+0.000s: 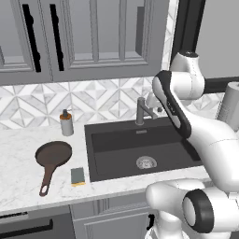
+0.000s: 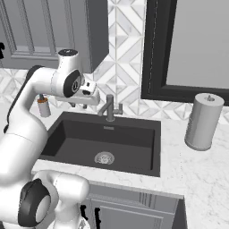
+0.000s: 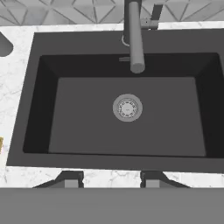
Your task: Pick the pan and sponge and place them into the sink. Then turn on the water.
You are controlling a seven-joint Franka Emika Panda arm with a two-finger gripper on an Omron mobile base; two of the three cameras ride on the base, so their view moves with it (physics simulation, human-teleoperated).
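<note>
The dark brown pan [image 1: 52,156] lies on the marble counter left of the sink [image 1: 121,145], its long handle pointing toward the counter's front edge. Just right of the handle sits the small sponge [image 1: 77,176], dark top over yellow, between pan and basin. My gripper [image 2: 78,105] hangs open above the left part of the sink [image 2: 85,143], holding nothing. In the hand view its fingertips [image 3: 70,178] stand wide apart over the basin's near rim, looking down on the drain [image 3: 127,107]. The grey faucet [image 3: 134,39] reaches over the basin [image 3: 87,113]; no water runs.
A soap dispenser bottle [image 1: 66,123] stands behind the pan by the backsplash. A paper towel roll [image 2: 203,121] stands on the counter right of the sink. Grey wall cabinets [image 1: 93,32] hang above, and a dark window frame [image 2: 152,49] is to the right of the faucet [image 2: 108,107].
</note>
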